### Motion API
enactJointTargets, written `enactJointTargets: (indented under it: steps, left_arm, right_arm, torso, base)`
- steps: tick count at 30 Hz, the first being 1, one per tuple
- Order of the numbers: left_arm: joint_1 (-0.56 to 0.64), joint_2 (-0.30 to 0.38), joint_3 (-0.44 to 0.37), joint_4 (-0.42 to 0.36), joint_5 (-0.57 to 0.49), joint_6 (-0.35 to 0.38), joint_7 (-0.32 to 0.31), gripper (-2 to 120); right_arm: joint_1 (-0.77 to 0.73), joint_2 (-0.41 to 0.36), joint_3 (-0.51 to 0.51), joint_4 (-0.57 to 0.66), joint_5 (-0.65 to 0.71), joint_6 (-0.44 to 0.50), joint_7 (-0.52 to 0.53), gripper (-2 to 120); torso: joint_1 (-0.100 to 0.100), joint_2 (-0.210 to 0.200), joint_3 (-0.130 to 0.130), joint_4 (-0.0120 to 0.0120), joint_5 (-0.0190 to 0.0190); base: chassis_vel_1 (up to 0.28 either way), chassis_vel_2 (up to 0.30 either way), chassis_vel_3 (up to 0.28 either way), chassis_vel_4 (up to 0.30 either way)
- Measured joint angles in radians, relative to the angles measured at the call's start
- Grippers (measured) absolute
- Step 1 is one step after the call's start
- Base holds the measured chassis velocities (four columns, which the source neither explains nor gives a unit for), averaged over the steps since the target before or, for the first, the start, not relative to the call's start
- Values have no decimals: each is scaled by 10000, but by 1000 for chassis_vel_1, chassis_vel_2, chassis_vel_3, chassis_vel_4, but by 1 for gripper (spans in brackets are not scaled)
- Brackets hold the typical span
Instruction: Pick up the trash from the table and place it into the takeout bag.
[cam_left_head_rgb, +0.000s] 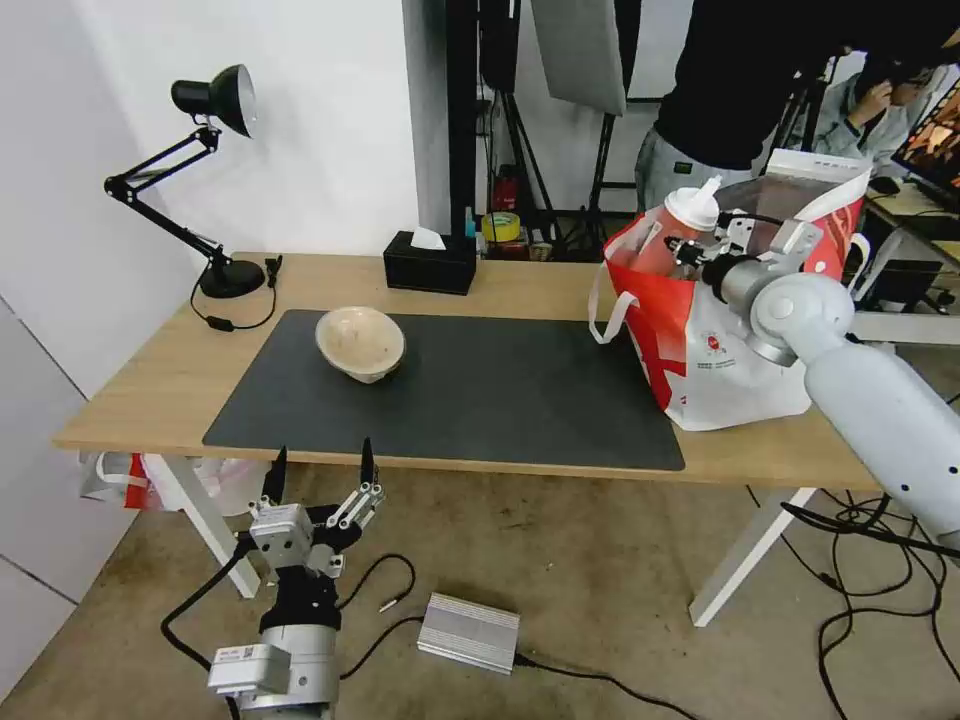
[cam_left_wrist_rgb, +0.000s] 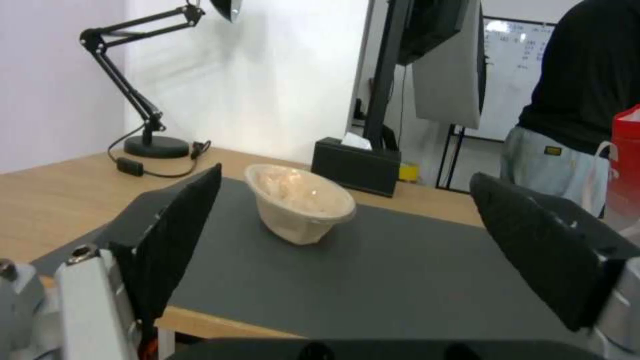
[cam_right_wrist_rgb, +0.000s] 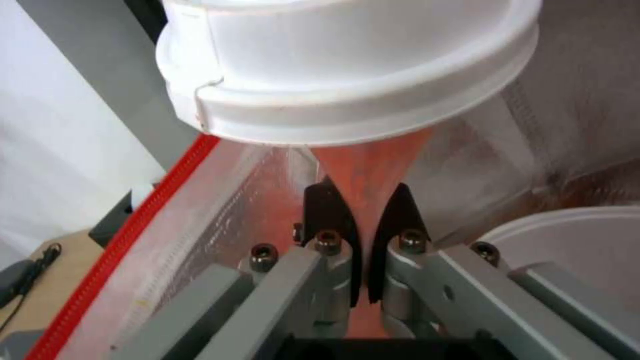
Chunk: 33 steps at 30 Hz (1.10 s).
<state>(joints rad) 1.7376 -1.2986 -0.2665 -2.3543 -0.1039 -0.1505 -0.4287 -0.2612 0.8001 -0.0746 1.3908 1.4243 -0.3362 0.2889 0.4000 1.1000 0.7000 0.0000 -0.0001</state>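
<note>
The right gripper (cam_left_head_rgb: 690, 252) pinches the red translucent cup with white lid (cam_left_head_rgb: 680, 232) above the red-and-white takeout bag (cam_left_head_rgb: 735, 370), at two o'clock of the beige bowl (cam_left_head_rgb: 360, 343). The left gripper (cam_left_head_rgb: 320, 478) waits spread in front of the table (cam_left_head_rgb: 130, 390).

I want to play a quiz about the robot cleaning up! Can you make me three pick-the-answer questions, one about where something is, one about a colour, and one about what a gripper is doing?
1. Where is the beige bowl?
A. On the grey mat
B. In the bag
C. On the floor

2. What colour is the cup's lid?
A. Black
B. White
C. Green

3. What is the right gripper doing?
A. Hanging open under the table
B. Squeezing the cup over the bag
C. Holding the lamp

Answers:
1. A: the beige bowl lies tilted on the mat on the table.
2. B: the red cup has a white lid.
3. B: the right gripper pinches the cup flat above the open bag. The left gripper is open, in front of the table.
</note>
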Motion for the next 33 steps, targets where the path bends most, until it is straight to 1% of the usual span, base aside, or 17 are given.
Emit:
enactJointTargets:
  steps: [9,15,24,28,33]
  left_arm:
    - [59,-45,-54,-41,12,0,2,100]
    - [83,-87,-91,-59,29,0,3,100]
    - [72,-117,-89,-55,49,1,6,100]
    - [61,-114,-101,-27,50,1,6,100]
    - [31,-117,-88,2,50,3,6,100]
  right_arm:
    - [-186,-14,6,129,91,-298,341,1]
    - [-155,93,34,219,478,-559,983,1]
    - [-127,183,52,228,715,-700,1189,1]
    - [-99,242,191,239,1370,-737,1453,1]
    - [-58,270,238,247,1745,-749,1610,1]
  torso:
    - [0,0,0,0,0]
    - [0,0,0,1,0]
    - [0,0,0,0,0]
    - [0,0,0,0,0]
    - [0,0,0,0,0]
  base:
    - [0,0,0,0]
    - [0,0,0,0]
    - [0,0,0,0]
    - [0,0,0,0]
    - [0,0,0,0]
